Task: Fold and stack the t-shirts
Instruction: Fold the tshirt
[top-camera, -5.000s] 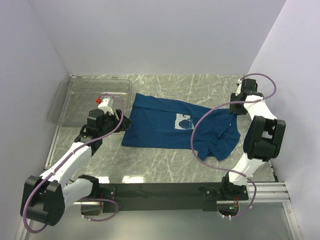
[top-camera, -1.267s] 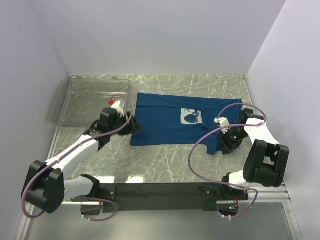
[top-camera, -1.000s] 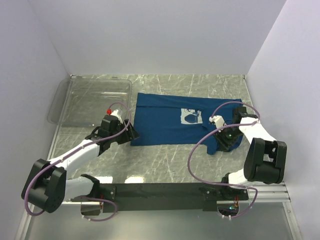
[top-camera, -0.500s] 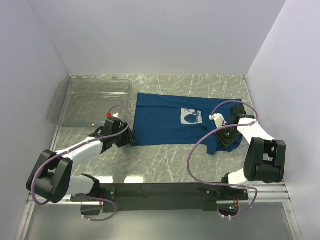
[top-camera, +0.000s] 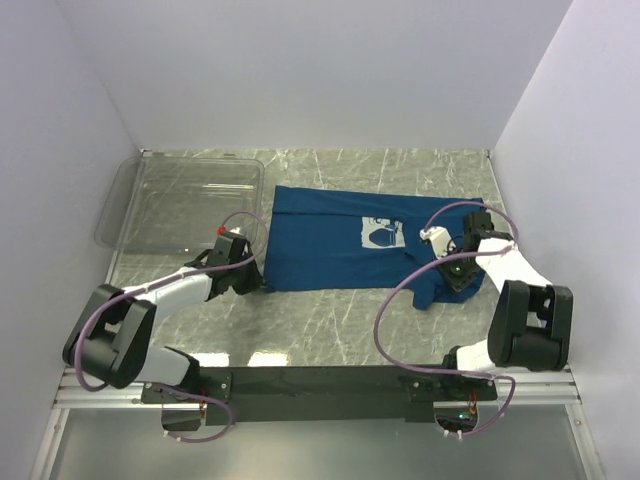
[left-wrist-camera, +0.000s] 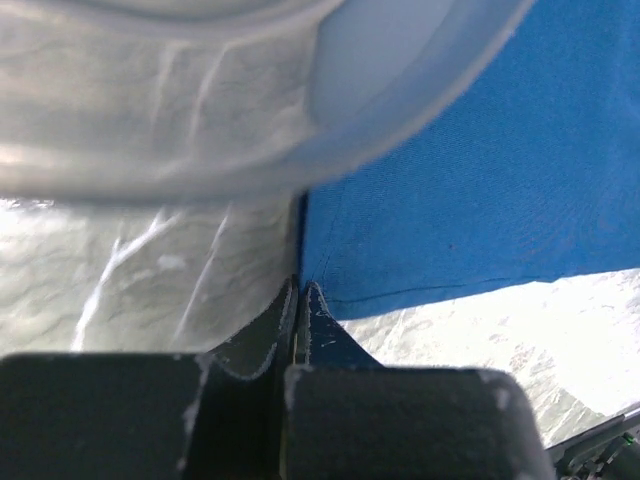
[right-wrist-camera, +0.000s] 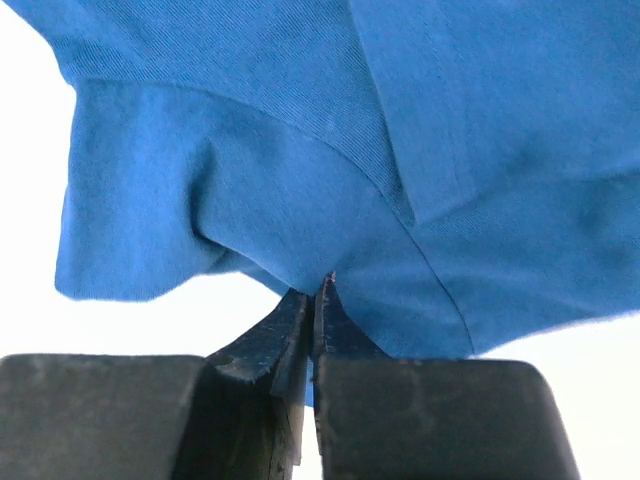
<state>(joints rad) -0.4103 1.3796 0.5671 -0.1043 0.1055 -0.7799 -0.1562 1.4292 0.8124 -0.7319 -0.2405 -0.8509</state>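
A dark blue t-shirt (top-camera: 340, 238) with a pale square print (top-camera: 380, 234) lies flat mid-table. My left gripper (top-camera: 262, 283) sits at the shirt's near-left hem corner. In the left wrist view its jaws (left-wrist-camera: 299, 292) are shut on the corner of the blue hem (left-wrist-camera: 420, 290). My right gripper (top-camera: 447, 283) is at the near-right sleeve (top-camera: 440, 280). In the right wrist view its fingertips (right-wrist-camera: 316, 290) are shut on a bunched fold of the blue cloth (right-wrist-camera: 300, 200).
A clear plastic bin (top-camera: 185, 200) stands at the back left, its rim (left-wrist-camera: 330, 120) just above the left gripper. White walls close the back and both sides. Purple cables loop over both arms. A black rail (top-camera: 320, 380) runs along the near edge.
Both grippers have closed on the shirt within the last second. The left gripper slid right and nearer to the hem corner. The right gripper settled on the sleeve.
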